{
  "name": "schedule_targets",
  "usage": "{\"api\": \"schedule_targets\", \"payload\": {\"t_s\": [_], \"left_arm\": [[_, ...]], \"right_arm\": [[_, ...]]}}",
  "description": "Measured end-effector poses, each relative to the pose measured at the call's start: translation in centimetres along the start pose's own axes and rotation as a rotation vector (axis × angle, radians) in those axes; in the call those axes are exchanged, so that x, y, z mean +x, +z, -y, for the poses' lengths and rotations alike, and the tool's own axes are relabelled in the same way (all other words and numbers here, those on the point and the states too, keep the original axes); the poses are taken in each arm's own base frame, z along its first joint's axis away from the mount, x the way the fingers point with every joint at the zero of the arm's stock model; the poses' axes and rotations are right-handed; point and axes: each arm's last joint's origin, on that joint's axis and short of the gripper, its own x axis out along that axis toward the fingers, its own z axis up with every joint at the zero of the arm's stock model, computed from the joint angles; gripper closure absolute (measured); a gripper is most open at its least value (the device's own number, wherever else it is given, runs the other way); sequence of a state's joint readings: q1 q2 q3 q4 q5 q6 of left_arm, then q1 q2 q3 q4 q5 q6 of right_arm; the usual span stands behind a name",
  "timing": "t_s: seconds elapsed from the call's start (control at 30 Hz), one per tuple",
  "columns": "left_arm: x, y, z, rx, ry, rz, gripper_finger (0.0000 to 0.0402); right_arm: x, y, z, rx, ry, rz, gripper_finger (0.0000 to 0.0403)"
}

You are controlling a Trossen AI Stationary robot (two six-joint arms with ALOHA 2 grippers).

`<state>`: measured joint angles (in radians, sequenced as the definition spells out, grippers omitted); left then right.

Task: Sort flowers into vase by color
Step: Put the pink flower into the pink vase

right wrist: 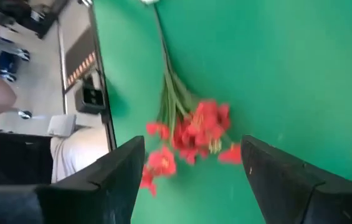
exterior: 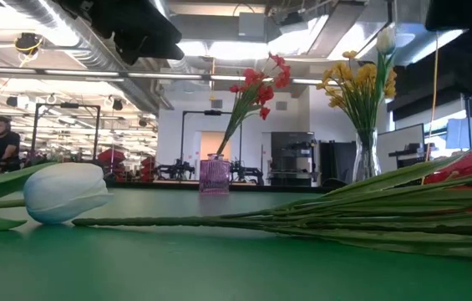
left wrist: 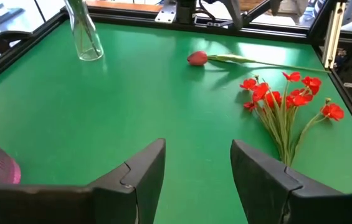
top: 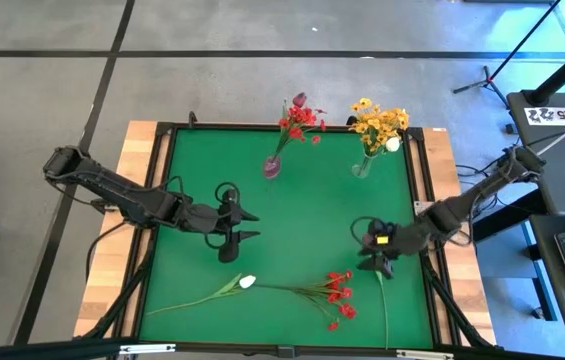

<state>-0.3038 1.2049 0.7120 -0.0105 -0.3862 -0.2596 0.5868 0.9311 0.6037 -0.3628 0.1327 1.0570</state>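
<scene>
Green felt covers the counter (top: 292, 215), and we read the layout as a sorting job partly done. At the far edge stand two vases: a small pink vase (top: 272, 167) holding red blossoms and a dark tulip, and a clear glass vase (top: 362, 166) holding yellow-orange blossoms with one white bloom among them. So each vase seems to gather one colour family, red to the pink one, pale and yellow to the clear one.

Three flowers lie flat near the front edge, waiting their turn. We see a white tulip (top: 247, 282) with its stem trailing toward the left front corner, a red spray (top: 338, 292) just beside it, and a red tulip (top: 379, 272) whose long stem runs toward the front edge.

Our right gripper (top: 377, 262) hangs just over the red tulip's head, fingers spread wide and holding nothing; its wrist view looks down on the red spray between them. We judge it is lining up for a red flower bound for the pink vase.

Our left gripper (top: 247, 226) hovers above bare felt left of centre, fingers part open and empty, placed within reach of the white tulip.
</scene>
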Motion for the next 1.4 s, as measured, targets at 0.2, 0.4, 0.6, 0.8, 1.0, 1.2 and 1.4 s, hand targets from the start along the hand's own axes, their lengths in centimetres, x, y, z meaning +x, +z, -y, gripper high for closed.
{"api": "schedule_targets", "payload": {"t_s": [0.2, 0.4, 0.6, 0.8, 1.0, 1.2, 1.4], "left_arm": [[0.1, 0.1, -0.3, -0.008, 0.012, 0.003, 0.0226], [0.2, 0.2, -0.5, -0.013, 0.018, 0.006, 0.0226], [0.2, 0.2, -0.6, -0.018, 0.019, 0.012, 0.0226], [0.3, 0.3, -0.7, -0.020, 0.025, 0.013, 0.0226], [0.3, 0.3, -0.7, -0.019, 0.025, 0.012, 0.0226], [0.3, 0.3, -0.7, -0.019, 0.024, 0.011, 0.0226], [0.3, 0.3, -0.7, -0.019, 0.024, 0.011, 0.0226]], "right_arm": [[1.2, -2.5, -0.6, 0.149, -0.049, -0.111, 0.0139], [1.8, -4.4, -0.4, 0.299, -0.145, -0.228, 0.0139], [2.4, -5.2, -0.2, 0.357, -0.203, -0.304, 0.0139], [2.8, -5.6, 0.3, 0.376, -0.267, -0.323, 0.0139], [3.0, -5.8, 0.9, 0.436, -0.362, -0.294, 0.0139], [3.9, -6.2, 1.5, 0.444, -0.449, -0.266, 0.0139], [5.2, -6.8, 2.1, 0.457, -0.525, -0.265, 0.0139]]}}
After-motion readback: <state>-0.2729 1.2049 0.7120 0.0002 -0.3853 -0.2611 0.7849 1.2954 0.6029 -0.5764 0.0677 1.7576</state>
